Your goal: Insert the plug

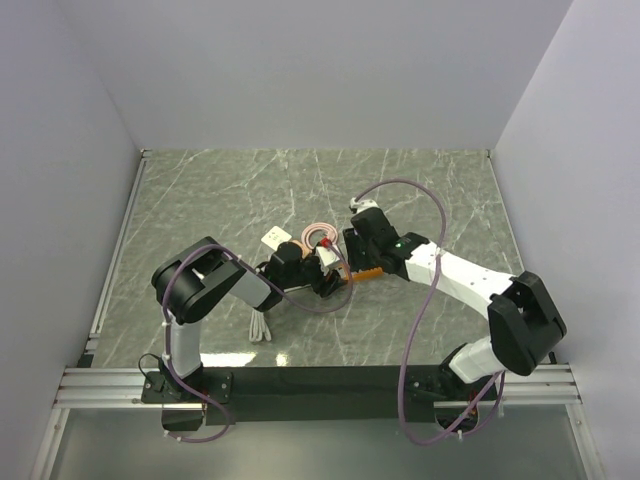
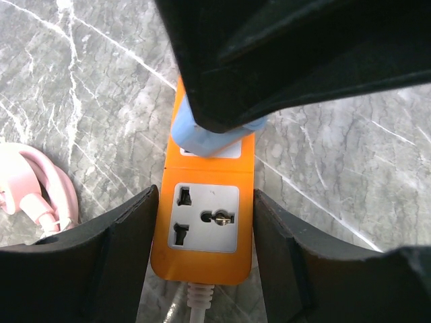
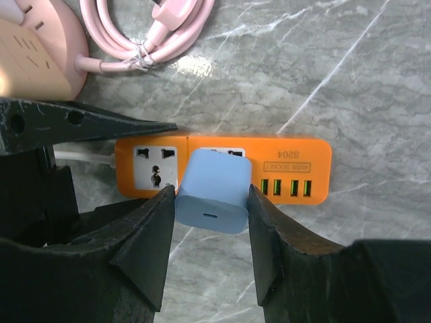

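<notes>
An orange power strip [image 3: 291, 159] lies flat on the marble table, also in the top view [image 1: 366, 272]. My left gripper [image 2: 205, 202] is part open around its cable end, one finger on each long side of the strip [image 2: 202, 259]. The grey socket [image 2: 205, 219] between my fingers is empty. My right gripper [image 3: 210, 195] is shut on a light blue charger plug [image 3: 214, 192]. It holds the plug slightly tilted over the second socket, against or just above its face. The plug's prongs are hidden. The plug also shows in the left wrist view [image 2: 209, 138].
A pink round extension socket [image 3: 34, 47] and its coiled pink cable [image 3: 145, 27] lie just beyond the strip. A white plug [image 1: 272, 238] and white cable [image 1: 260, 325] lie near the left arm. Four USB ports [image 3: 286, 188] fill the strip's free end.
</notes>
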{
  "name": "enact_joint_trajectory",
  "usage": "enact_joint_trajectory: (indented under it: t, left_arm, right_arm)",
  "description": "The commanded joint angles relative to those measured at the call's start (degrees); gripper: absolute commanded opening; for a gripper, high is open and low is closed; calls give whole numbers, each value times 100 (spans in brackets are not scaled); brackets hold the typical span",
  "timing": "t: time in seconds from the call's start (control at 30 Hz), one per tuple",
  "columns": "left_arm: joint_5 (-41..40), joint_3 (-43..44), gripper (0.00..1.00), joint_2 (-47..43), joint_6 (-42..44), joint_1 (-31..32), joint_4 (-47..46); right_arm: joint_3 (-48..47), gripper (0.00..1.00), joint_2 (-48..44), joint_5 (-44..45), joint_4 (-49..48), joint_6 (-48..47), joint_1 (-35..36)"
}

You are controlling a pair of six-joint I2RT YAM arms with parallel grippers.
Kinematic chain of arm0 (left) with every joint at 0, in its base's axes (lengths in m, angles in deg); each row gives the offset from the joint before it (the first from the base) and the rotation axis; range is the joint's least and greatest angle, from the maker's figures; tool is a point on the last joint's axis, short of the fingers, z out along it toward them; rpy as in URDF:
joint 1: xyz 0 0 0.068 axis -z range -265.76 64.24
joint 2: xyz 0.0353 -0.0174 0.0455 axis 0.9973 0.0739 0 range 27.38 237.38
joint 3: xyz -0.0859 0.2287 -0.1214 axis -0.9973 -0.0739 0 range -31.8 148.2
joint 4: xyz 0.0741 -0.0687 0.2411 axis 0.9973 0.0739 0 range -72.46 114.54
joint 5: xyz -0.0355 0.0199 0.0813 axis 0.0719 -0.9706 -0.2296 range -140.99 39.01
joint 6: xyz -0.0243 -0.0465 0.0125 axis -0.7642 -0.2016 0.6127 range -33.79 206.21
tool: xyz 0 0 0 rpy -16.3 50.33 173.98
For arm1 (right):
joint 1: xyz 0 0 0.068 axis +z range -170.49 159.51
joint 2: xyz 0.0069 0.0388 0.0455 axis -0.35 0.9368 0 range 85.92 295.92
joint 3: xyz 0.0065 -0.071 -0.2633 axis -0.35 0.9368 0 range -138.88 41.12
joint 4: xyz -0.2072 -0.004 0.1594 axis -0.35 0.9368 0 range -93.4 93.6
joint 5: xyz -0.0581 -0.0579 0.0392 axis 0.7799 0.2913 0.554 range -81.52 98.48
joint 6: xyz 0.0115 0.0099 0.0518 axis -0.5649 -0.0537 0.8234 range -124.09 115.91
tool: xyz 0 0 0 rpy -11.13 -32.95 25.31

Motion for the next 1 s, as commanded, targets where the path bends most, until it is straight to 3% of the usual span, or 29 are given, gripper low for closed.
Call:
enact_joint_trajectory:
  t: [0.0, 0.5, 0.97]
  left_arm:
    - [-92, 144, 63, -4, 100, -2, -81]
    - [-66, 206, 62, 40, 135, 7, -81]
    - [-66, 364, 62, 136, 214, -2, 86]
  right_arm:
    - [-356, 0, 124, 296, 315, -265, -60]
    - [-849, 0, 590, -275, 219, -599, -438]
    - [-533, 0, -193, -794, 104, -537, -403]
